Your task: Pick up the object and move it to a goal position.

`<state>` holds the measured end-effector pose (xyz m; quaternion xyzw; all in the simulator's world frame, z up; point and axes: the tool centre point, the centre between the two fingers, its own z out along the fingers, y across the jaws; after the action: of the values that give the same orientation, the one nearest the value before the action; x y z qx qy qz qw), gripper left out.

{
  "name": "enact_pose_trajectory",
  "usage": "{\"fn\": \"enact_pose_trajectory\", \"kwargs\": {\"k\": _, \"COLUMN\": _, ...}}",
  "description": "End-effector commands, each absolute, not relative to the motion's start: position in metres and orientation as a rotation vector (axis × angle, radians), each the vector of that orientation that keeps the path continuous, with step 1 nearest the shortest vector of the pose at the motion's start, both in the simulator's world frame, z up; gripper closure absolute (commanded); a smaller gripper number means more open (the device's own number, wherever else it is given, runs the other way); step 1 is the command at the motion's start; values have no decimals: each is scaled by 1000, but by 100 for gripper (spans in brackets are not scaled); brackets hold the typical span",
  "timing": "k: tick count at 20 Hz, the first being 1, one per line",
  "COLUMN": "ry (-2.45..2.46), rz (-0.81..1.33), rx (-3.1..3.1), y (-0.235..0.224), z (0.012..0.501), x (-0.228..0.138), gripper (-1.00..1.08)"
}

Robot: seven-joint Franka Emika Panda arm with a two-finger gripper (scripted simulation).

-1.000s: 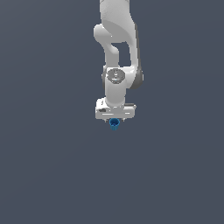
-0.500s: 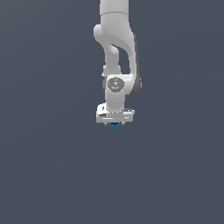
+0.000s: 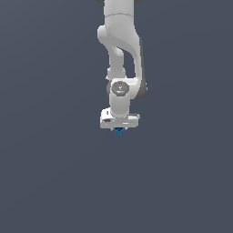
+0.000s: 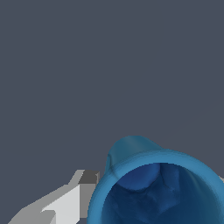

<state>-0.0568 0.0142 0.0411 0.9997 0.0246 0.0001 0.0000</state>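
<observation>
Exterior view: white arm (image 3: 122, 54) hangs straight down, pincer (image 3: 119, 130) clamped on blue cup (image 3: 119, 131). Wrist view: cup (image 4: 159, 188) rim up, hollow, finger (image 4: 65, 203) touching wall.

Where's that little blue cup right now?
In the exterior view the cup peeks out just under the white gripper near the picture's middle. The wrist view shows its open rim close up, beside a gripper finger.
</observation>
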Motion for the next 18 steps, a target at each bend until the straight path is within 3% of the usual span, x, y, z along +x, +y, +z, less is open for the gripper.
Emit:
{"fn": "enact_pose_trajectory", "kwargs": {"k": 1, "ry": 78, "rz": 0, "rx": 3141, "y": 14, "z": 40, "x": -57, "gripper": 108}}
{"fn": "enact_pose_trajectory", "kwargs": {"k": 10, "ry": 78, "rz": 0, "rx": 3141, "y": 9, "z": 52, "x": -59, "gripper": 108}}
{"fn": "enact_pose_trajectory", "kwargs": {"k": 18, "ry": 77, "rz": 0, "rx": 3141, "y": -13, "z": 96, "x": -65, "gripper": 108}}
